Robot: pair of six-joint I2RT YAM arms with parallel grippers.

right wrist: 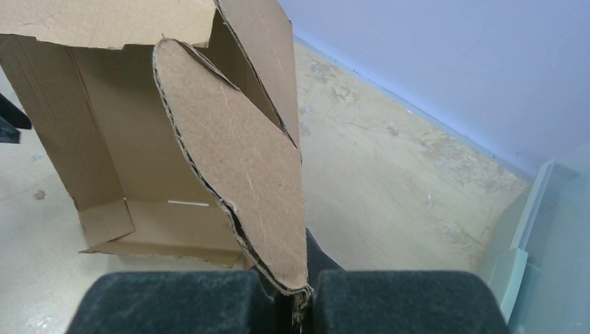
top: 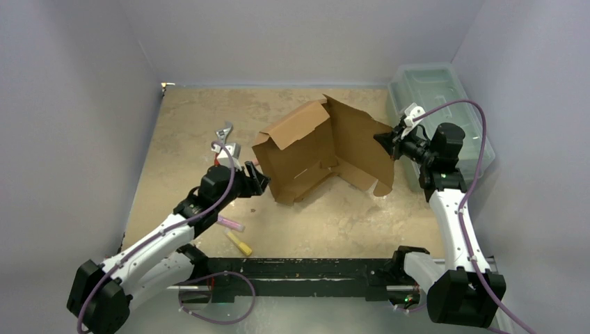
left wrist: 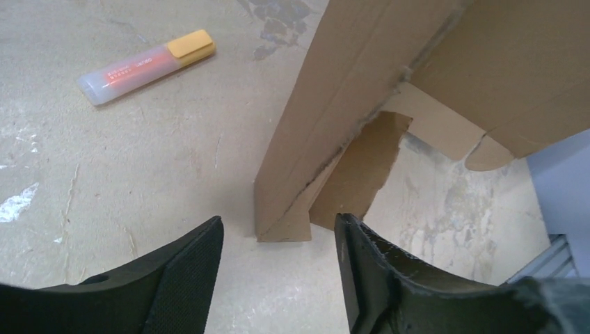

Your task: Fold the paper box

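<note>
Pinching a rounded flap of the paper box between closed pads, the right gripper holds the brown cardboard partly raised near the middle of the table, with its panels standing at angles. The flap fills much of the right wrist view, hiding the pads' inner faces and part of the box's interior. The left gripper stands with jaws apart and nothing between them. The box's lower corner is just ahead of its fingertips, and whether they touch the cardboard cannot be told. From above, its dark fingers blur together.

A small red-and-white object beside the left arm is too blurred to identify. An orange-capped highlighter lies apart from the box, its label unreadable. A translucent green bin sits in the far right corner, partly covered by the right arm.

The tabletop is mottled beige, scuffed and stained, and plain pale lavender walls enclose it on three sides.
</note>
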